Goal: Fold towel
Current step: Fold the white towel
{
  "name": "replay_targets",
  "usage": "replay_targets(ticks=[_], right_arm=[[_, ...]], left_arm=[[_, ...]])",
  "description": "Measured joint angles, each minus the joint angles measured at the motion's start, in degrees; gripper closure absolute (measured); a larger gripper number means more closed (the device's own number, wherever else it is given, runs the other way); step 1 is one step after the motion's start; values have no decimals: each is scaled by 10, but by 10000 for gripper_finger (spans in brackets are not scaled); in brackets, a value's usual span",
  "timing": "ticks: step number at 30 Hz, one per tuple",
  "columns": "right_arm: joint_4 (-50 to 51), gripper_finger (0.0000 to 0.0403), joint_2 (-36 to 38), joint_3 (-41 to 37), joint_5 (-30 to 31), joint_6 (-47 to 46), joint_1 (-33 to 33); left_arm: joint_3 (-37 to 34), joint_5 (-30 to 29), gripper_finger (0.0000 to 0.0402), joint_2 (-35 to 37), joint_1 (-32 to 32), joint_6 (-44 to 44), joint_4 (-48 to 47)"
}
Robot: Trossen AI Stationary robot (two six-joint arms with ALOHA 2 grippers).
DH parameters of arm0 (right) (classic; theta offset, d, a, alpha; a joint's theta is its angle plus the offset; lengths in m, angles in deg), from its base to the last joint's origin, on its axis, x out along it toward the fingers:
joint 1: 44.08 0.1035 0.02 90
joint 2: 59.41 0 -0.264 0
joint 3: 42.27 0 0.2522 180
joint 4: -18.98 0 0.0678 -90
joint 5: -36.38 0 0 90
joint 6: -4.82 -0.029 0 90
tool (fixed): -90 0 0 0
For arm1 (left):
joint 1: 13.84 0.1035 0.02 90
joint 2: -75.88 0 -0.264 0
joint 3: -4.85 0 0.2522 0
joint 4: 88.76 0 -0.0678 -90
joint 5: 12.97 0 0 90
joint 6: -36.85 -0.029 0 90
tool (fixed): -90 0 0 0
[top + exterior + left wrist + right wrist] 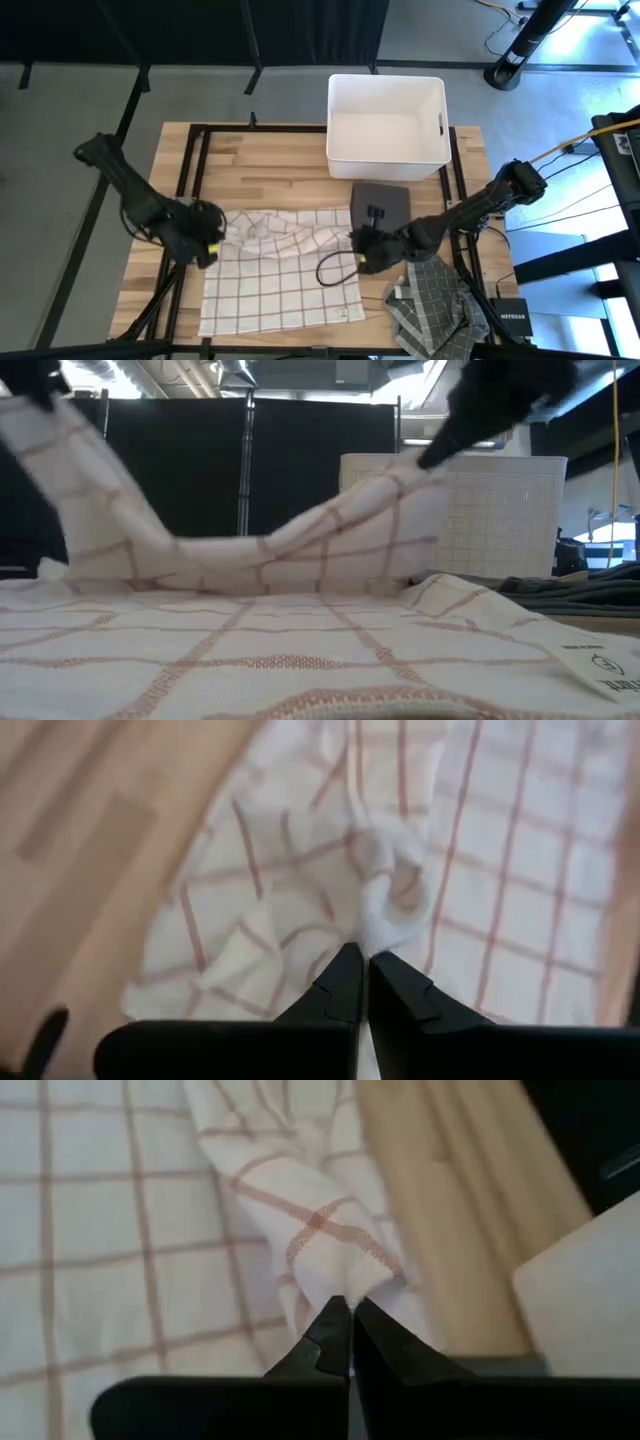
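Pinching the two far corners of the checked towel [275, 270], I have my left hand [207, 243] clamped tight on one corner and my right hand [368, 256] clamped tight on the other, both lifted off the desk [270, 165]. The towel lies in front of the white bin [387, 125], its near half flat on the wood and its far edge raised and sagging between my hands, as the low view shows. Its long axis, I judge, runs from the bin side toward the near edge of the desk, with the lifted edge crosswise to that. The cloth is light, thin and limp; it bunches at each pinch and droops in the middle, so I judge corner grips are right but the span needs keeping taut. Beside the towel, away from the bin, a dark grey cloth [432, 305] lies crumpled.
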Motion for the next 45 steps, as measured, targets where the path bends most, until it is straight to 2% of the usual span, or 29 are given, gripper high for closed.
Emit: replay_targets(ticks=[3, 8, 12, 16, 19, 24, 26, 28, 35, 37, 42, 45], right_arm=[[-20, 395, 0, -28, -29, -35, 10], [-13, 385, 0, -49, -95, -117, 8], [46, 333, 1, -33, -162, -136, 0], [152, 267, 3, 35, -208, -134, 1], [165, 230, 4, 78, -155, -110, 1], [29, 194, 0, 84, 45, 26, -11], [-16, 190, -11, 77, 63, 39, -36], [-41, 192, -29, 69, 52, 40, -65], [-70, 203, -112, 44, -63, 32, -139], [-68, 205, -132, 43, -132, 33, -144], [-56, 205, -146, 43, -351, 30, -121], [-57, 205, -140, 43, -382, -6, -90]], left_arm=[[-12, 0, 397, -44, -25, 45, 19], [-13, -1, 398, -114, -40, 53, 41], [-13, -2, 396, -159, -42, 57, 44], [-13, -2, 399, -189, -46, 78, 45], [-13, -23, 397, -204, -46, 84, 43], [-13, -32, 397, -216, -45, 86, 43], [-13, -32, 399, -216, -46, 90, 44], [-13, -33, 399, -216, -46, 97, 44], [-13, -36, 396, -216, -46, 97, 43], [-13, -39, 398, -216, -46, 97, 43], [-13, -39, 398, -216, -46, 96, 43], [-13, -43, 396, -216, -46, 96, 43]])
